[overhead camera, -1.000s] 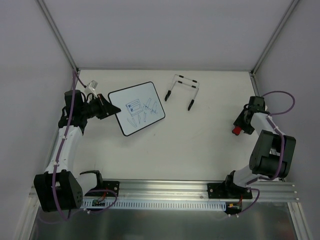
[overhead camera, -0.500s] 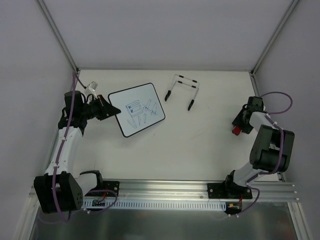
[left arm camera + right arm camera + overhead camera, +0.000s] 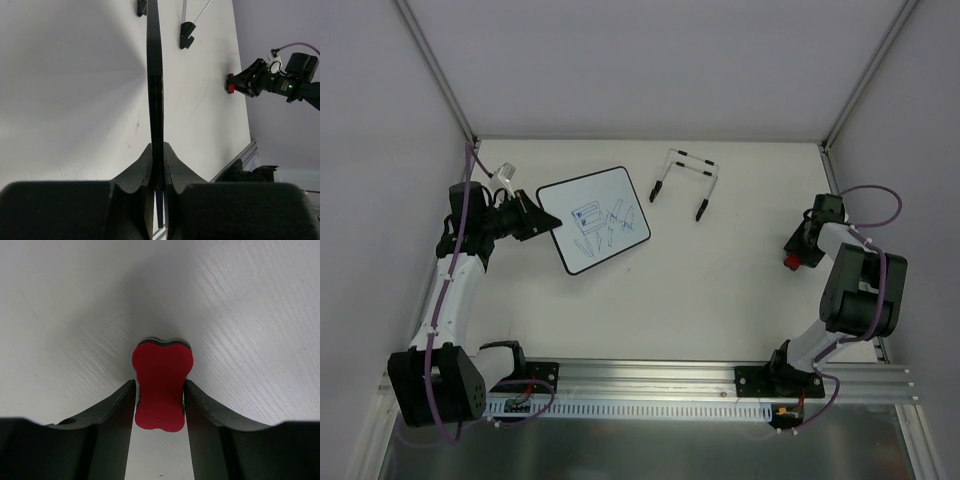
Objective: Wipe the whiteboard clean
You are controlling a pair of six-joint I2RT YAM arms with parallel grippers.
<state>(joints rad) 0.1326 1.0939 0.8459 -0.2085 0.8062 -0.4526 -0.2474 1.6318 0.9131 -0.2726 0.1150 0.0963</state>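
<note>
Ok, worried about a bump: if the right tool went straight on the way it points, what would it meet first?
Likely the table: the right tool points at its surface, and the red eraser between its fingers sticks out ahead, so that would touch first. Gap unclear.

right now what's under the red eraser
A thin dark layer peeks out at the far edge of the eraser, with white table around it. The red top hides everything else beneath; the right gripper pinches its sides.
</note>
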